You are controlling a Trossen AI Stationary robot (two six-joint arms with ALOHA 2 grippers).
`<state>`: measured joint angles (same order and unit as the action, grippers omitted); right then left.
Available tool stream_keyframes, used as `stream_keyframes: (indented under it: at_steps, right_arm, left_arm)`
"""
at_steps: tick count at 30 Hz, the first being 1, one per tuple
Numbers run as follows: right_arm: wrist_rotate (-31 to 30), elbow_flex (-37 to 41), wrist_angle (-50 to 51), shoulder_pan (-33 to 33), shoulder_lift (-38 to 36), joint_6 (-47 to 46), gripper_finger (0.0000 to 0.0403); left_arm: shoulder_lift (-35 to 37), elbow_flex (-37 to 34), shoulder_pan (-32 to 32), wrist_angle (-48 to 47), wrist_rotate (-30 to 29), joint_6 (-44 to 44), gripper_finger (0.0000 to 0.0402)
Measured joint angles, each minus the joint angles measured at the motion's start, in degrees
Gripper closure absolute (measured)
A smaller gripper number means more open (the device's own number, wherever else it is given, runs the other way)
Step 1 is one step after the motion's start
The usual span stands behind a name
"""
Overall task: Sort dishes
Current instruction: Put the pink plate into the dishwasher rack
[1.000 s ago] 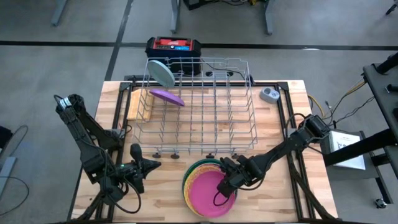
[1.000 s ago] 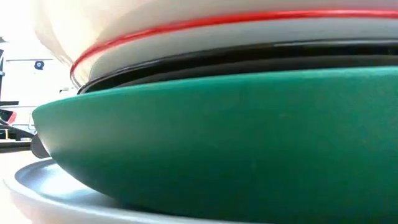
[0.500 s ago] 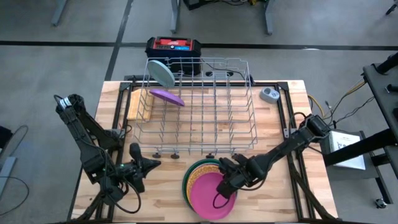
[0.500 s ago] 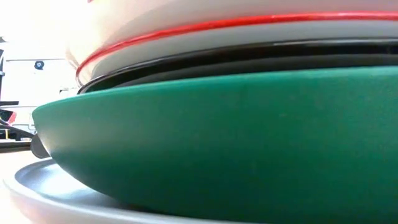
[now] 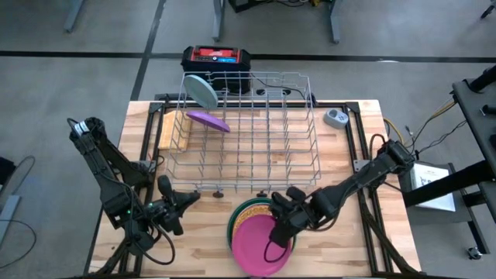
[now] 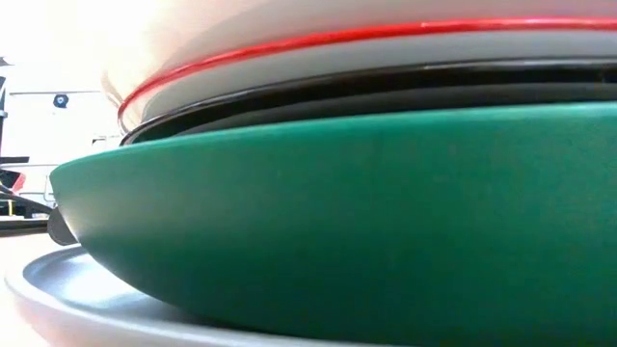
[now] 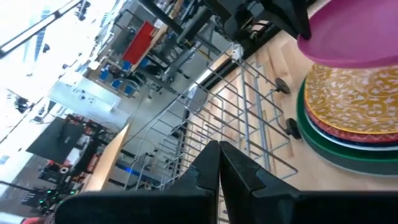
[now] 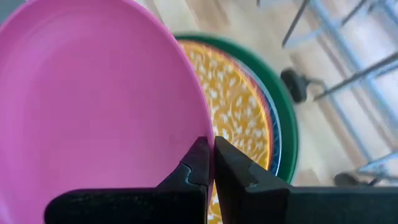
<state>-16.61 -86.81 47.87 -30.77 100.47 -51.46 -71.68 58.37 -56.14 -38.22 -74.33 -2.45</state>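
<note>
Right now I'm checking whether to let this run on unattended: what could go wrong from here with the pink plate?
The right end effector pinches only the rim of the pink plate, so the plate could slip or swing as it travels.

The plate hangs just above the yellow patterned plate topping the stack; a drop could jolt that stack.

The dish rack has closely spaced wires, so the plate's edge might catch on one while being slotted in.

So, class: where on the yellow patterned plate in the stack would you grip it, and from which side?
Grip the thin rim of the yellow patterned plate, coming from the dish rack side. The pink plate, pinched at its edge by the right hand, covers the other half, and a flat plate offers only its rim.
</note>
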Motion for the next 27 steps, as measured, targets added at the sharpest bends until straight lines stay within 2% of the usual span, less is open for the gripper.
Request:
stream_keyframes:
  at_steps: [5,8,12,16,18,21,24,27]
  right_arm:
    - [-0.83,-1.38,-0.07,1.57,-5.41,5.79,0.0403]
    - [-6.94,-2.51,-0.14,3.02,-9.3,10.06,0.0403]
    - [-24.54,-4.74,-0.62,5.8,-14.29,20.56,0.0403]
    - [-45.11,-5.57,-5.05,10.64,-17.8,35.71,0.0403]
    - [-51.45,-5.57,-10.11,14.73,-18.77,44.43,0.0403]
    - [-50.7,-5.57,-18.9,22.78,-19.15,55.73,0.0403]
    - [-42.77,-5.57,-26.35,31.82,-17.87,64.43,0.0403]
    - [-33.83,-5.5,-31.77,40.53,-15.21,69.31,0.0403]
  left_arm:
    - [0.0,0.0,0.0,-1.92,-2.66,0.01,0.0401]
    - [0.0,0.0,0.0,-3.46,-2.75,0.03,0.0401]
    - [0.0,0.0,0.0,-4.07,-4.58,0.04,0.0401]
    - [-0.02,-0.02,0.0,-5.25,-10.77,-0.26,0.0401]
    - [-0.02,-0.02,0.0,-5.79,-14.72,-1.06,0.0401]
    - [0.18,-0.04,0.0,-6.82,-15.71,-2.27,0.0401]
    - [0.52,-0.07,0.04,-8.18,-15.76,-3.47,0.0401]
    - [0.52,-0.16,0.04,-9.97,-15.75,-4.94,0.0401]
